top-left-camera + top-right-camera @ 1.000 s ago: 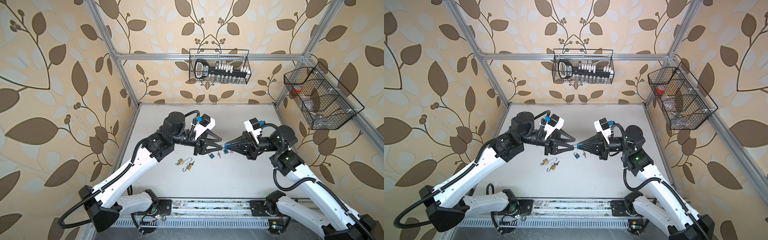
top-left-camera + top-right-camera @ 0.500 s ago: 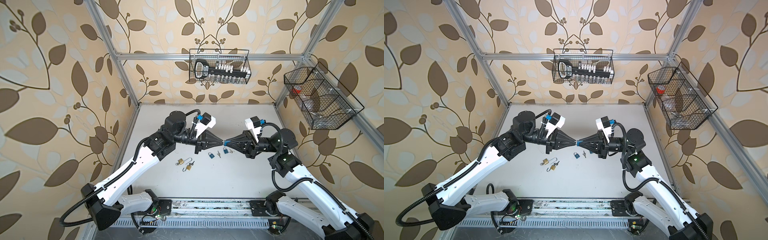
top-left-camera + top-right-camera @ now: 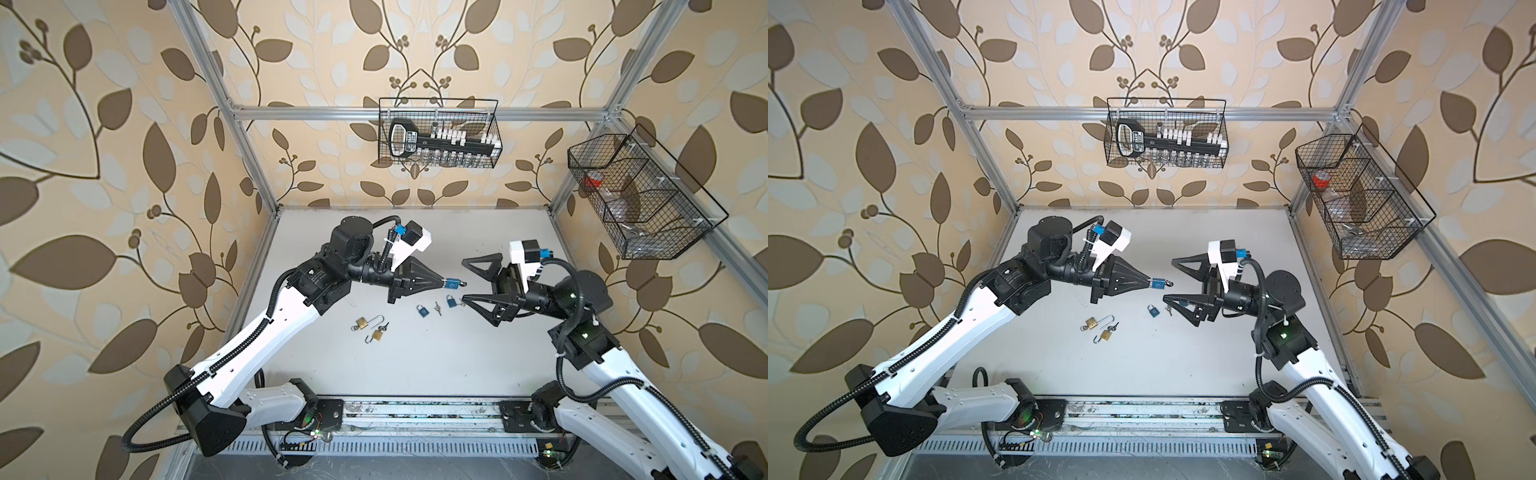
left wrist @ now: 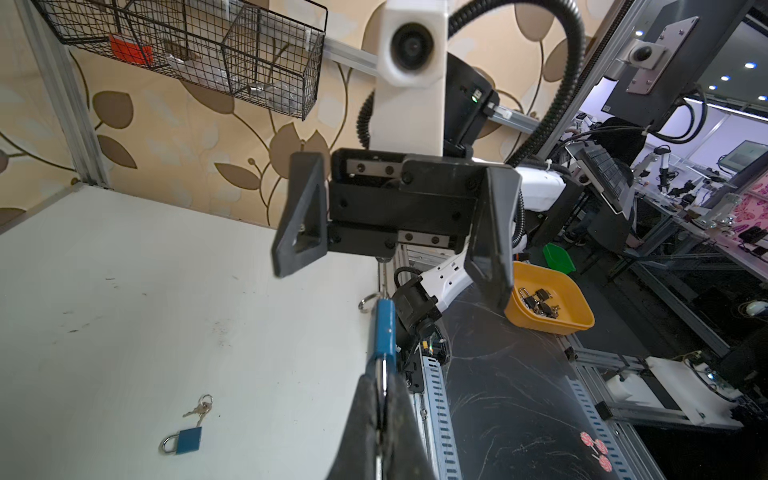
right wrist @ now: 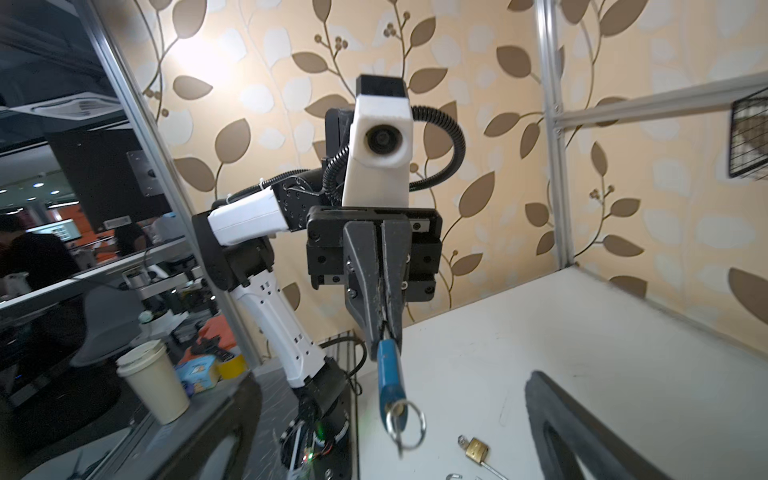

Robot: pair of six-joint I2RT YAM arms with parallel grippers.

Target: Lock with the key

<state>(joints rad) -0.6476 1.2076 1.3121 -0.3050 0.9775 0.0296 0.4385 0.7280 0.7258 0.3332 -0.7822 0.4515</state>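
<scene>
Above the white surface (image 3: 415,374), the left pincer (image 3: 441,283) clenched a blue padlock (image 3: 452,284), key (image 5: 397,411) in its free end, while the right pincer (image 3: 463,279) gaped empty just beside that padlock.

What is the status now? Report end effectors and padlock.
Left end effector shut on blue padlock, key in it. Right end effector open, touching nothing. Nothing in the way.

Blue padlock (image 3: 452,284) aloft, horiz., key (image 5: 398,415) w/ ring prob. in its keyhole.
</scene>
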